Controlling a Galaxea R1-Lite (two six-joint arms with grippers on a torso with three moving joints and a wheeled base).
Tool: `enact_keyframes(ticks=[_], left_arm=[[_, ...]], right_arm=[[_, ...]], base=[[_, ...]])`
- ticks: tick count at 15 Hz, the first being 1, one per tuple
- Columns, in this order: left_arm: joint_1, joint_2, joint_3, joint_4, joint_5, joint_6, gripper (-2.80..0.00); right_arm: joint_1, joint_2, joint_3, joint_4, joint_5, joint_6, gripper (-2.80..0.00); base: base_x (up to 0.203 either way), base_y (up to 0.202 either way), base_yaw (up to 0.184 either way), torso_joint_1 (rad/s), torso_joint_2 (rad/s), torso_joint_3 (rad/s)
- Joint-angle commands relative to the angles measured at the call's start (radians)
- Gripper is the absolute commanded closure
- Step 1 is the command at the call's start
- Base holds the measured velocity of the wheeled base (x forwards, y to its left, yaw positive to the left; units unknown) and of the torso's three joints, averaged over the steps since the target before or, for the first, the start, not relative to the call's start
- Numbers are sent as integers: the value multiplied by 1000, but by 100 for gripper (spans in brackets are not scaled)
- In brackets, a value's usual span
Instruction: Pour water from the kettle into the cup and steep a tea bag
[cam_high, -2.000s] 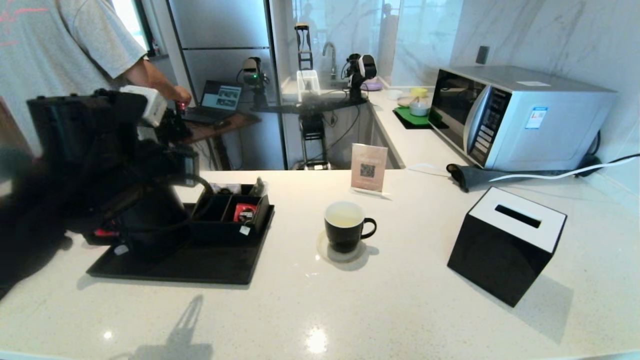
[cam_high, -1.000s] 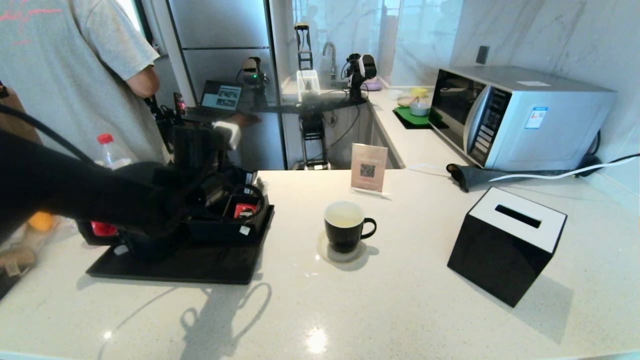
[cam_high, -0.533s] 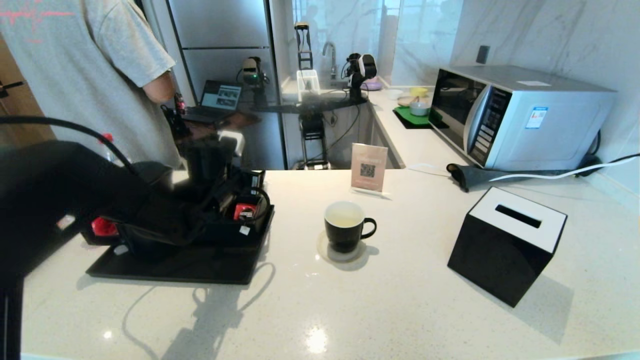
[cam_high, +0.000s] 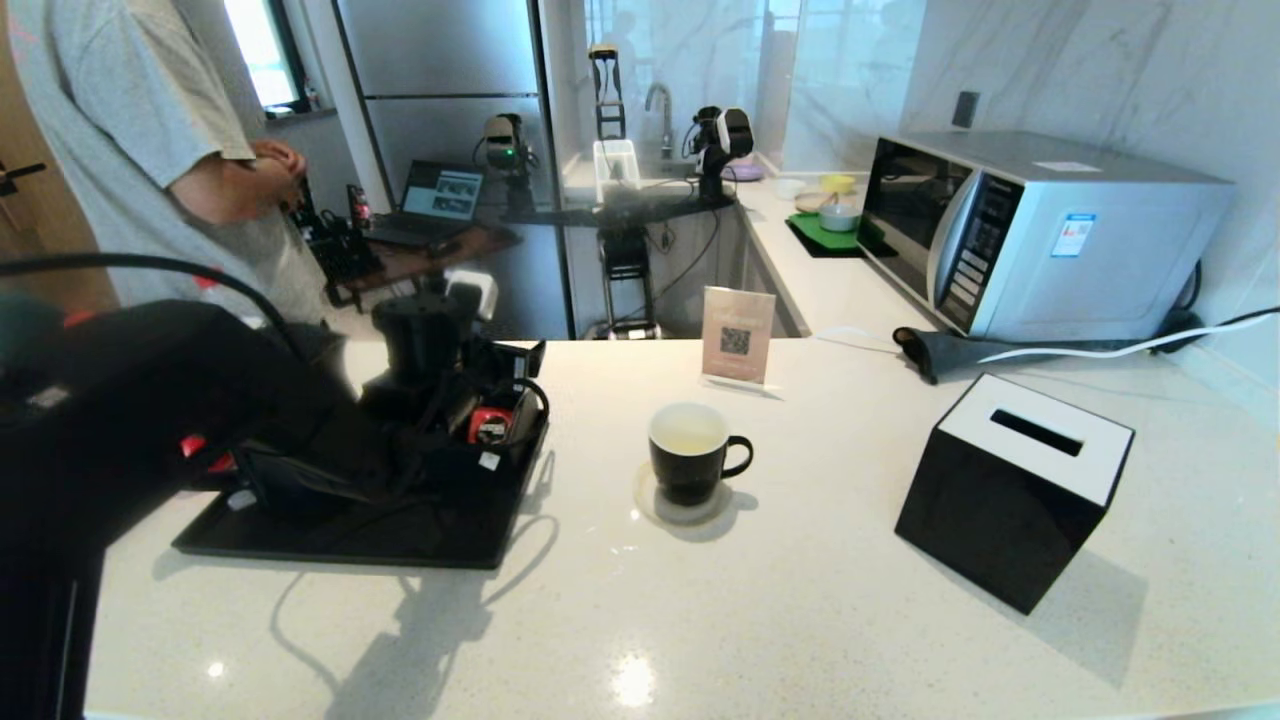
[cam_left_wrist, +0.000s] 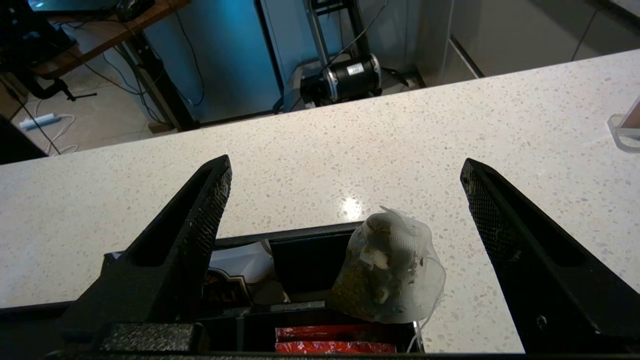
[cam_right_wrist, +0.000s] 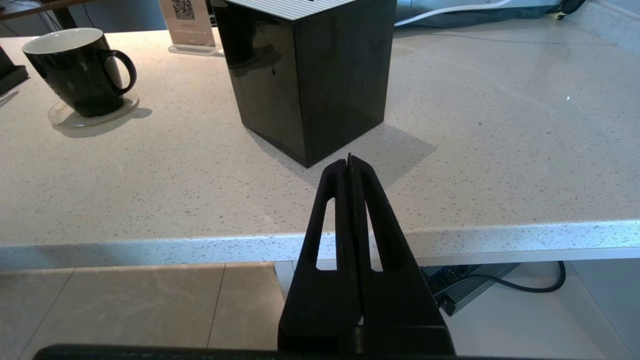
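At the far left of the head view, the left gripper (cam_left_wrist: 345, 175) hangs over the black tray (cam_high: 420, 545) and its compartment box (cam_high: 455, 462), jaws spread wide apart with nothing between them. The kettle is hidden behind the arm there. In the left wrist view one tea bag (cam_left_wrist: 387, 272) stands propped at the box's far corner, its long axis upright and its gathered peak pointing up, with its thin string trailing down beside it. Two red packets (cam_left_wrist: 335, 340) lie flat in the compartment just beside it.

Toward the middle, the one cup (cam_high: 690, 452) stands upright on a round coaster (cam_high: 685, 505), with its handle pointing right and pale water (cam_high: 688, 436) inside. A small sign (cam_high: 738, 335) stands behind it.

Further right sits one black tissue box (cam_high: 1010, 490), with one microwave (cam_high: 1040, 230) behind it.

The right gripper (cam_right_wrist: 350, 162) waits below the counter (cam_right_wrist: 450, 150) edge, jaws pressed together and empty.
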Motion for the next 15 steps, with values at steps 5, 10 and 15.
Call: enact_keyframes(ticks=[5, 10, 15], left_arm=[[0, 48, 6, -71, -5, 1, -280], [11, 83, 4, -107, -5, 1, -280], [29, 96, 1, -110, -5, 2, -280]], right_arm=[[1, 0, 0, 0, 0, 0, 0], [1, 0, 0, -1, 0, 0, 0], [1, 0, 0, 0, 0, 1, 0]], base=[[0, 0, 0, 0, 0, 0], [0, 0, 0, 0, 0, 0], [0, 0, 0, 0, 0, 0]])
